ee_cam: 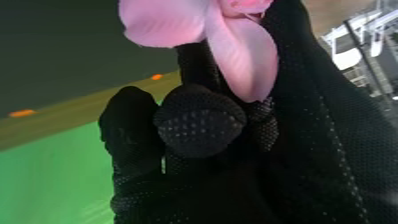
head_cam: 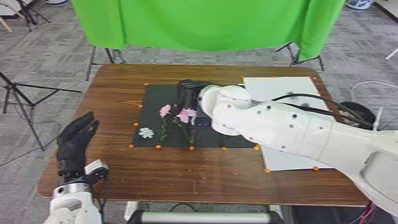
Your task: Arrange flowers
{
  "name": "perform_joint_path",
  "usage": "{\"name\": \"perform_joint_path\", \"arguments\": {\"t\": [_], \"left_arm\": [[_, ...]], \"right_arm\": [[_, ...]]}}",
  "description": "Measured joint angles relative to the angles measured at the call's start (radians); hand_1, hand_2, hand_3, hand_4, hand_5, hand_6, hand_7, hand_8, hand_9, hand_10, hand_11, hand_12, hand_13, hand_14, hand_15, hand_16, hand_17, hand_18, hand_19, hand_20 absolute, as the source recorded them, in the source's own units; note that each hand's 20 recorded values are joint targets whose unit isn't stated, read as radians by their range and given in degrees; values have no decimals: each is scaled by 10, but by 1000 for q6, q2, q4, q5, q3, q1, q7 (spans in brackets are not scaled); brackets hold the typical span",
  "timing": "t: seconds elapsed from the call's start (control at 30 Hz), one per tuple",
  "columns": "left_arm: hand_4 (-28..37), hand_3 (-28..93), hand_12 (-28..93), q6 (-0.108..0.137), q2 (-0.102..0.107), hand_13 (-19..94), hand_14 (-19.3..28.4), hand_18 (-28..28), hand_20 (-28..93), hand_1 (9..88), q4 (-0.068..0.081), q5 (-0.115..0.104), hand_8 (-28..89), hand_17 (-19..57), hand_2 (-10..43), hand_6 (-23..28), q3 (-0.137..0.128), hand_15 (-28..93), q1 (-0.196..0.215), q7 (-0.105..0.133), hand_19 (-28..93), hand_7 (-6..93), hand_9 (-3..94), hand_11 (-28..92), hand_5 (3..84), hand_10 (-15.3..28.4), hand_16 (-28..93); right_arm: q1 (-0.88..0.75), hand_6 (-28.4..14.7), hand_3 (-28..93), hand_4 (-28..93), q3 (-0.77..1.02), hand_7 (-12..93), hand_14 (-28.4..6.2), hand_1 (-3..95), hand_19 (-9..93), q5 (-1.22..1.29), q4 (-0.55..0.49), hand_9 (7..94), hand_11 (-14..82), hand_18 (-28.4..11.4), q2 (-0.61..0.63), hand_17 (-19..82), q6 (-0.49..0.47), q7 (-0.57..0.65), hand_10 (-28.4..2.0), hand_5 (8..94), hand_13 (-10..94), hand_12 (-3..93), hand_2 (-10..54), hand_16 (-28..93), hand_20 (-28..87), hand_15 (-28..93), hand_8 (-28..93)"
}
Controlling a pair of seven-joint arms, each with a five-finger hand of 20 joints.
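The mat [head_cam: 160,95] lay on the surface [head_cam: 195,175], the sheet [head_cam: 277,88] at its three o'clock. On the mat, flowers [head_cam: 165,110] lay toward nine, a bloom [head_cam: 146,133] toward eight. Behind, at twelve, hung the curtain [head_cam: 204,25].

Our left arm [head_cam: 75,207] ends in a black-gloved left hand [head_cam: 75,142], left of the black mat [head_cam: 153,102], its fingers extended. Our white right arm [head_cam: 293,127] slants across the mat's right side; our right hand [head_cam: 188,92] is over the mat's far part, fingers and thumb curled in.
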Motion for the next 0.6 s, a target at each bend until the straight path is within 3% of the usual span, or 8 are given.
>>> {"name": "perform_joint_path", "arguments": {"t": [0.4,0.6], "left_arm": [[-159,751,139,-3,0,354,128,103,206,391,1,0,-113,140,-95,-17,1,185,-2,-3,121,265,365,254,489,98,-6],[-163,753,138,-6,0,354,126,105,205,389,2,1,-118,137,-95,-17,2,185,-5,-8,121,269,365,257,487,96,-6]], "right_arm": [[-9,23,652,-176,8,229,-20,521,932,42,26,668,92,-134,-10,645,-11,25,-141,802,888,154,-95,259,622,672,59],[-12,4,637,-163,8,188,-26,439,932,47,25,649,89,-139,-10,636,-26,25,-143,711,885,156,-86,262,611,661,49]]}}
